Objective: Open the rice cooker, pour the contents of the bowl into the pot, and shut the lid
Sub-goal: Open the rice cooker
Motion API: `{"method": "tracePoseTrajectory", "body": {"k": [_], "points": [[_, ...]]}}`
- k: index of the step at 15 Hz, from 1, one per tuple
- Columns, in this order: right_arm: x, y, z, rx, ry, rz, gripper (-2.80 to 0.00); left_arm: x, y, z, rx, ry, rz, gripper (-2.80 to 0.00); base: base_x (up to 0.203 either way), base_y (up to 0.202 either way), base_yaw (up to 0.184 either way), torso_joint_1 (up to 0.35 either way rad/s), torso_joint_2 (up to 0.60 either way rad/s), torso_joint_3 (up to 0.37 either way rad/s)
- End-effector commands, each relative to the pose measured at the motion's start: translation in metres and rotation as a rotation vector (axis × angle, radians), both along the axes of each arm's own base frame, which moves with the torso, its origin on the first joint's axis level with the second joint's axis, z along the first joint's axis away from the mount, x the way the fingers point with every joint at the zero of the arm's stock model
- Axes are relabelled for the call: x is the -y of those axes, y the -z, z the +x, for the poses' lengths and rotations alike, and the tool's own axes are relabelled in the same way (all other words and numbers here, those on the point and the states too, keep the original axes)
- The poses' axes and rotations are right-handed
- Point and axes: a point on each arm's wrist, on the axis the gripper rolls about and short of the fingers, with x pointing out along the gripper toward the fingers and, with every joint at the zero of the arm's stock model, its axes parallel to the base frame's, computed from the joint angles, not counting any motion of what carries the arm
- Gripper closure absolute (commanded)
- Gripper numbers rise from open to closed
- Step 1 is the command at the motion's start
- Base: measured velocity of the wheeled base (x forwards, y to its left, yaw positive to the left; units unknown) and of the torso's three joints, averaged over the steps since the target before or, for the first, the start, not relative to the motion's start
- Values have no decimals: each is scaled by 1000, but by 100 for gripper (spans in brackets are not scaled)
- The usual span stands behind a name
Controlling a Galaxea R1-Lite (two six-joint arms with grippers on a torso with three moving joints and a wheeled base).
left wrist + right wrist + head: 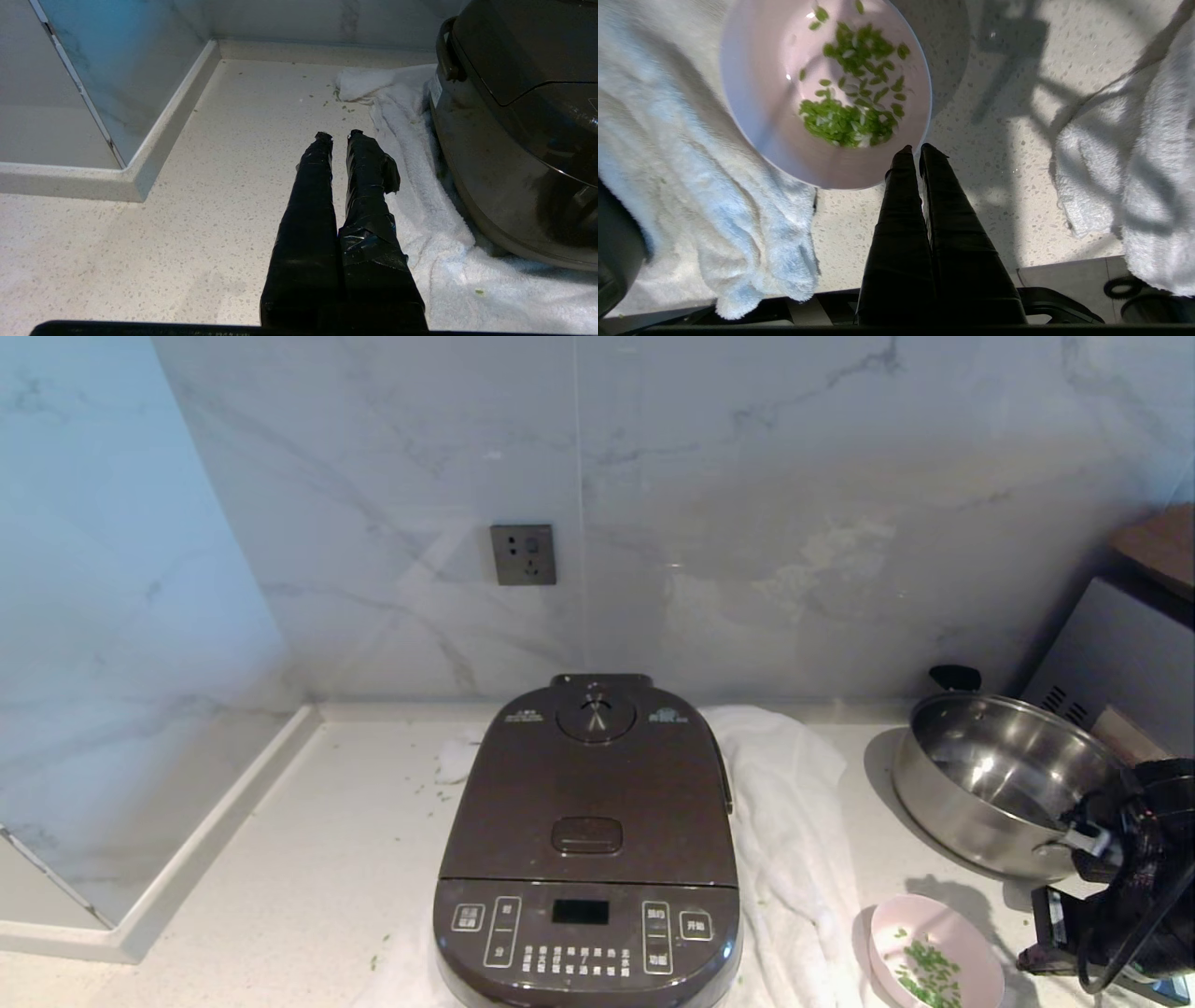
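Note:
The dark-brown rice cooker (583,933) stands mid-counter on a white towel, its lid (597,793) down, so the pot is hidden. The small pink bowl (934,957) sits on the counter to the cooker's right, holding the contents (924,966), chopped green bits (850,116). My right arm (1130,877) hangs over the counter's right end. Its gripper (918,148) is shut and empty, tips above the counter just beside the bowl (775,107) rim. My left gripper (340,136) is shut and empty, well above the counter left of the cooker (514,140).
A steel pan (999,784) with black handles sits behind the bowl. The towel (794,821) spreads right of the cooker; another towel (1134,163) lies near the right gripper. A grey appliance (1120,653) is at far right, a raised ledge (215,840) at left.

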Motion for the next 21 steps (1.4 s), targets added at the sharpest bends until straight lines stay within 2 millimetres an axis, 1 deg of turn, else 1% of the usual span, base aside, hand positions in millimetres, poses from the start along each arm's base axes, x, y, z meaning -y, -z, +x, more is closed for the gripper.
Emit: {"method": "tracePoseTrajectory", "body": {"k": [1,2,6,8,9,11,12,13,14,16,18,19,21], "points": [[-11,-42,9,117,-29,-22,0,0,0,0,-1,1,-1,0,0,0,0,0,0,0],[-19,-61,15,137,-43,-17,0,0,1,0,-3,0,-1,0,0,0,0,0,0,0],[-61,-140,43,309,-126,10,0,0,1,0,-2,0,-1,0,0,0,0,0,0,0],[-92,-173,49,412,-232,58,0,0,1,0,-3,1,-1,0,0,0,0,0,0,0],[-111,-184,51,447,-303,95,0,0,1,0,-2,1,-1,0,0,0,0,0,0,0],[-147,-199,51,492,-447,174,0,0,1,0,-3,-1,-1,0,0,0,0,0,0,0],[-167,-203,52,498,-520,213,0,0,1,0,-2,0,-1,0,0,0,0,0,0,0],[-186,-202,54,489,-579,240,0,0,1,0,-2,0,-1,0,0,0,0,0,0,0],[-205,-197,58,470,-625,258,0,0,1,0,-2,1,-1,0,0,0,0,0,0,0],[-236,-184,67,424,-675,279,0,0,1,0,-2,0,-1,0,0,0,0,0,0,0],[-260,-168,74,381,-713,282,0,0,1,0,-4,-1,-1,0,0,0,0,0,0,0],[-269,-159,79,359,-724,279,0,0,0,0,-2,-1,-1,0,0,0,0,0,0,0],[-284,-154,88,359,-741,289,0,0,1,0,-4,-1,-1,0,0,0,0,0,0,0]]}}
